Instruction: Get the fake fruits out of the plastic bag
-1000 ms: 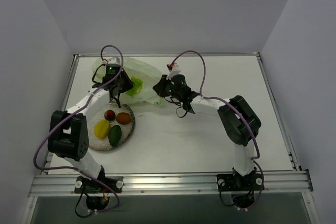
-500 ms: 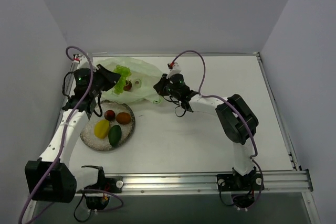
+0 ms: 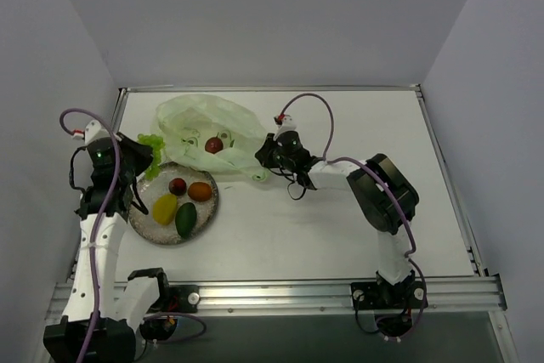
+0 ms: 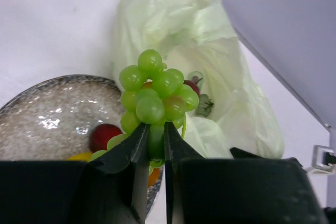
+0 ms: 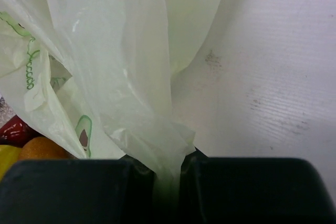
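The left claw (image 4: 153, 132) is clenched on a bunch of green grapes (image 4: 152, 93), held above the plate (image 4: 47, 108), likely for setting down. The right claw (image 5: 168, 169) pinches a corner of the bag (image 5: 121, 66) above the desk (image 5: 273, 77). One maroon fruit (image 3: 214, 144) seems left inside.

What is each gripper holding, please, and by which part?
Left gripper: the light green plastic grape bunch, by one end. Right gripper: the pale green translucent plastic bag, by a gathered fold.
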`<state>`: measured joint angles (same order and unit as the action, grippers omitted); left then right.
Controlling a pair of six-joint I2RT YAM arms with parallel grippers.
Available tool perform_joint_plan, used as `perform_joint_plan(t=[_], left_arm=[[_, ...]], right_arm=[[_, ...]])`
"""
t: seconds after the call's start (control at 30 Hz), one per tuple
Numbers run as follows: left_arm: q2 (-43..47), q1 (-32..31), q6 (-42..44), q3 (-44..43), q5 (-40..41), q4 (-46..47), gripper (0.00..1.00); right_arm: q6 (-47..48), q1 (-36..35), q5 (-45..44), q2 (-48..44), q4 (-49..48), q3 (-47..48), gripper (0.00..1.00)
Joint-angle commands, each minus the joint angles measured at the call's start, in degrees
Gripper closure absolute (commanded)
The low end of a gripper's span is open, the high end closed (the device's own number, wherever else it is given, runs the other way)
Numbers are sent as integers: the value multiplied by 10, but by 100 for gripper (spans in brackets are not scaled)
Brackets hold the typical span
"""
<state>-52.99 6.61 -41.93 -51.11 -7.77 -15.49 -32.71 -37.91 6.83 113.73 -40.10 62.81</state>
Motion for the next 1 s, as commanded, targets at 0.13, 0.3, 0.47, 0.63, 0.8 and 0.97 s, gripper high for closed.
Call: perform_joint_plan(t=[0.13, 0.3, 0.47, 0.63, 0.8, 0.97], left_arm=[[-25, 24, 16, 36, 108, -39, 98], [-92, 37, 34, 34, 136, -30, 98], [-144, 48, 41, 48, 124, -5, 98], [-149, 48, 34, 44, 141, -14, 58], [-106, 40, 34, 33, 117, -17, 31], [-107, -73, 31, -14, 114, -22, 42]], right_arm=[[15, 8, 4, -62, -38, -22, 100], [11, 11, 6, -76, -48, -37, 100], [7, 13, 14, -81, -51, -41, 100], [5, 13, 19, -81, -53, -43, 100], [6, 12, 23, -74, -54, -44, 100], [8, 5, 23, -59, -52, -42, 100]])
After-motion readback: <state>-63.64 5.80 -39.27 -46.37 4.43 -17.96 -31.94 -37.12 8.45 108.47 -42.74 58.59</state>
